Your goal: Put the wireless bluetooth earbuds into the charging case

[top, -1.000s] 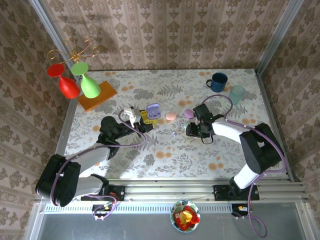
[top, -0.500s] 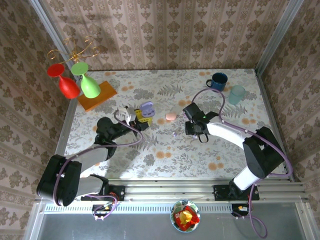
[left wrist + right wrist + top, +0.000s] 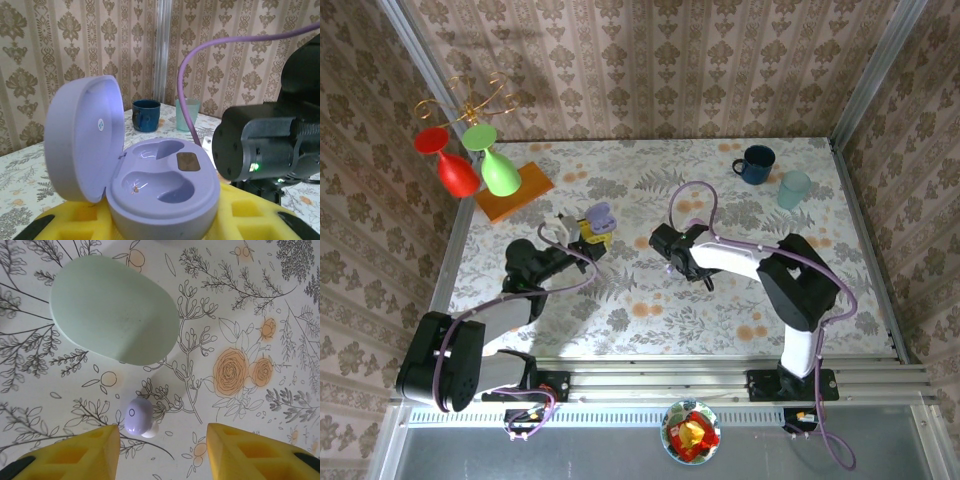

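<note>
1. Floral cloth covers the walled-in table [image 3: 650, 310] seen from above. The left gripper [image 3: 592, 232] is clamped on one open lilac plastic charging case [image 3: 600, 215], left of centre. The right gripper [image 3: 672, 252] points down at mid-table, a short way to the case's right. One navy ceramic mug [image 3: 756, 163] and one pale teal tumbler [image 3: 794, 188] stand near each other by the far right corner. One flat orange board [image 3: 513, 190] lies at the far left edge, with one red wine glass [image 3: 450, 165] and one green wine glass [image 3: 498, 165] over it. Open cloth stretches along the near half.

2. From the left wrist, the charging case [image 3: 150, 190] sits pinched between the left gripper's [image 3: 160, 222] yellow foam pads [image 3: 65, 225]. Its lid is up and its two wells are empty. The mug [image 3: 146, 115] and tumbler [image 3: 187, 114] stand behind.

3. From the right wrist, the right gripper's [image 3: 161, 429] yellow fingers [image 3: 75, 455] stand apart, holding nothing. One glossy lilac earbud [image 3: 138, 416] lies on the cloth between them, just beside one finger. One closed mint-green pebble-shaped case [image 3: 114, 310] rests beyond it, near but apart. Bare cloth lies to the right.
</note>
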You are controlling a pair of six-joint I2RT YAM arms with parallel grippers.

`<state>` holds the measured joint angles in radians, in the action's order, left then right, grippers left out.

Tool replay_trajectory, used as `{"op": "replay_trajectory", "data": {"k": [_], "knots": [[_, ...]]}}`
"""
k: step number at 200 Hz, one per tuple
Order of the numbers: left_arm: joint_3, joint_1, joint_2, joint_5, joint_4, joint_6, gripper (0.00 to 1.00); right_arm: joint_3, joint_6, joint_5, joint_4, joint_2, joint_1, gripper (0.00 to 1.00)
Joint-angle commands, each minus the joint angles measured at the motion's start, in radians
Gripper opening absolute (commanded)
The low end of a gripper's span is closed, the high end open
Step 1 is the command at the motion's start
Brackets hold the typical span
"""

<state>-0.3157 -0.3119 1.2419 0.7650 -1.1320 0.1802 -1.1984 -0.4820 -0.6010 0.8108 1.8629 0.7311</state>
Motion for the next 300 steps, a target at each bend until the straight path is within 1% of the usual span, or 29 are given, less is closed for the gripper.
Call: {"op": "replay_trajectory", "data": {"k": [1, 66, 88, 118, 167, 214, 242, 264, 287, 300], "knots": [[0.004, 0.010, -0.009, 0.015, -0.059, 0.011, 0.35, -0.042, -0.036, -0.060, 0.065, 0.039, 0.007, 0.49], [0.011, 0.010, 0.030, 0.037, -0.136, 0.040, 0.36, -0.072, -0.020, -0.051, 0.056, 0.108, 0.008, 0.45], [0.004, 0.010, 0.037, 0.046, -0.138, 0.045, 0.36, -0.075, -0.020, -0.051, 0.058, 0.123, 0.007, 0.43], [0.002, 0.010, 0.036, 0.051, -0.138, 0.043, 0.36, -0.075, -0.019, -0.049, 0.059, 0.136, 0.007, 0.36], [-0.003, 0.009, 0.041, 0.062, -0.138, 0.047, 0.35, -0.075, -0.011, -0.049, 0.052, 0.149, 0.003, 0.29], [-0.005, 0.009, 0.043, 0.067, -0.138, 0.046, 0.35, -0.081, -0.009, -0.044, 0.055, 0.147, 0.002, 0.18], [-0.006, 0.003, 0.051, 0.082, -0.138, 0.028, 0.35, -0.068, -0.011, -0.038, 0.051, 0.103, 0.002, 0.16], [-0.012, -0.003, 0.059, 0.103, -0.138, 0.015, 0.35, -0.030, 0.000, -0.004, 0.007, 0.017, 0.003, 0.16], [-0.013, -0.013, 0.062, 0.117, -0.137, 0.005, 0.35, 0.032, 0.023, 0.094, -0.080, -0.112, 0.001, 0.16], [-0.014, -0.026, 0.062, 0.124, -0.138, -0.014, 0.35, 0.058, 0.043, 0.176, -0.127, -0.183, -0.003, 0.16]]}}
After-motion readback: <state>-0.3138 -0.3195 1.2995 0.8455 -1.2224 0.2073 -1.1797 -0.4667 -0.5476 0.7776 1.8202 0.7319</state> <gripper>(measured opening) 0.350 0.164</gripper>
